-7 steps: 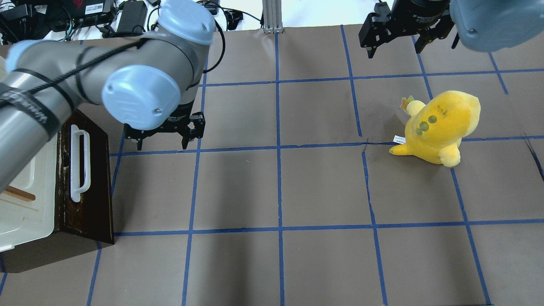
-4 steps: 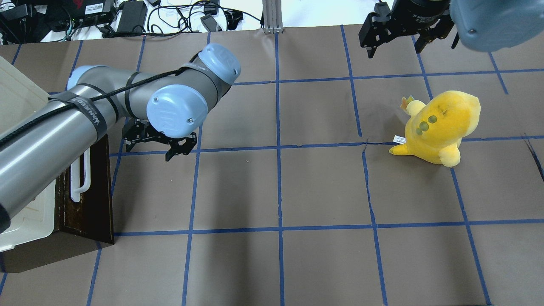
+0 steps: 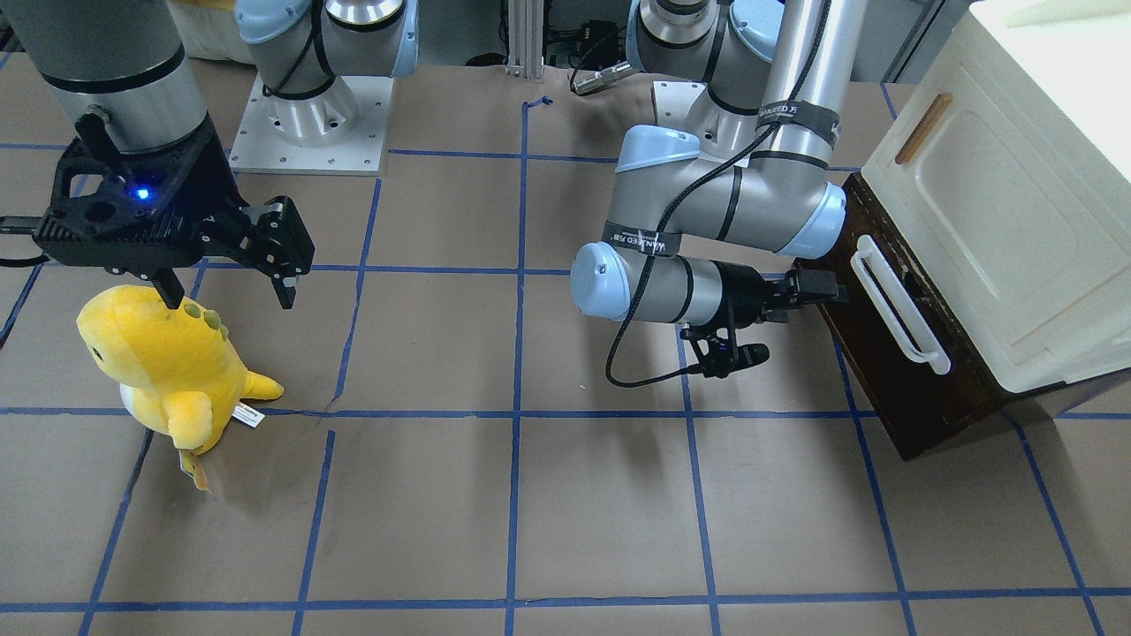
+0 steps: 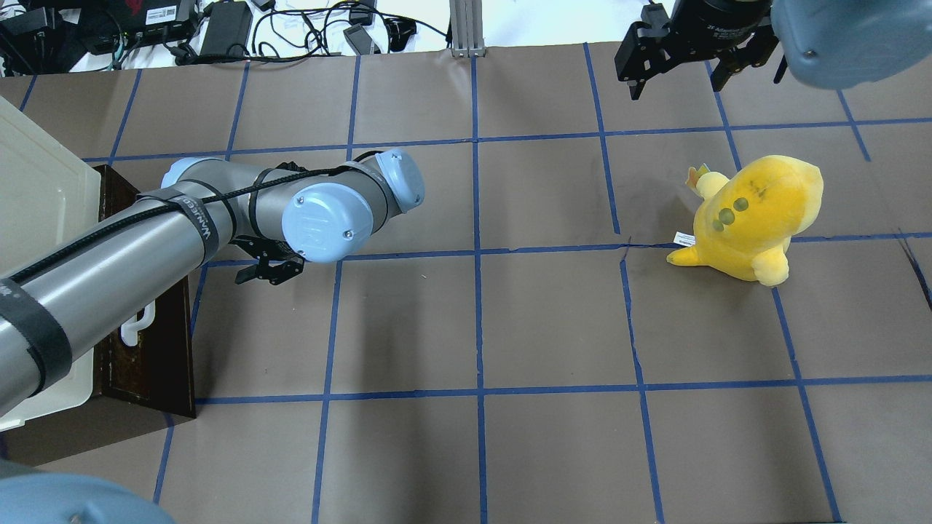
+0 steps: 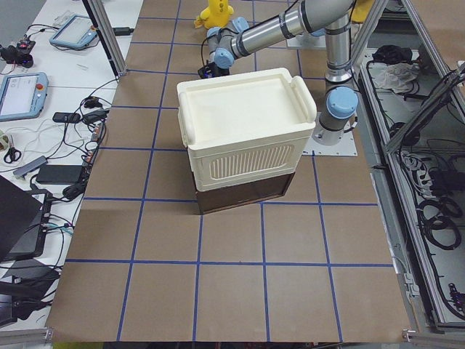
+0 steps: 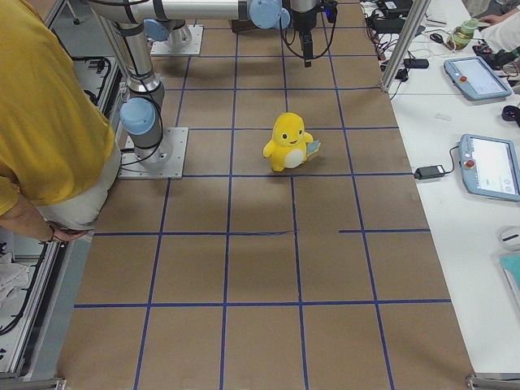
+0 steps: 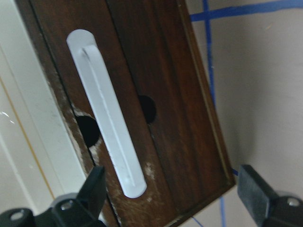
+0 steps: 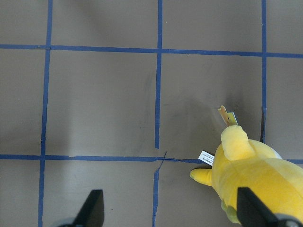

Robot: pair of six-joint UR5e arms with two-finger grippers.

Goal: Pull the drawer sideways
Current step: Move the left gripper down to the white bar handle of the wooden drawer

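Drawer: flat dark-brown wooden front with chipped edges, at 9 o'clock on the table in the overhead view, beneath a cream moulded cabinet. It carries a long, smooth white bar handle. Left gripper, on a folded arm with level wrist, faces the front, jaws wide apart, empty; right gripper hangs spread at 1 o'clock, empty.

Brown table, blue tape grid.
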